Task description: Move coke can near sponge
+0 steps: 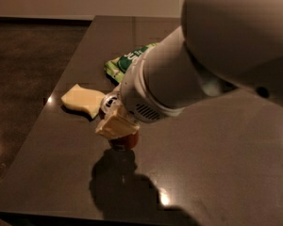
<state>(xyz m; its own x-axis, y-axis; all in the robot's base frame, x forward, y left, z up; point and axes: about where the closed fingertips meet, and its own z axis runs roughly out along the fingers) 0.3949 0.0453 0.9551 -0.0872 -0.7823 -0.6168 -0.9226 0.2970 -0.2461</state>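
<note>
The coke can (125, 141) stands upright on the dark table (217, 173), a little right of the pale yellow sponge (82, 99). Only the can's red lower part and a bit of its silver top show. My gripper (117, 122) reaches down from the upper right and is shut on the coke can. Its tan finger pad (112, 126) covers the can's front. The sponge lies flat just left of the can, a small gap apart. Whether the can rests on the table or hangs just above it, I cannot tell.
A green snack bag (125, 62) lies behind the sponge and can, partly hidden by my arm (217, 55). The table's left edge runs close to the sponge, and the front edge lies below the can's shadow.
</note>
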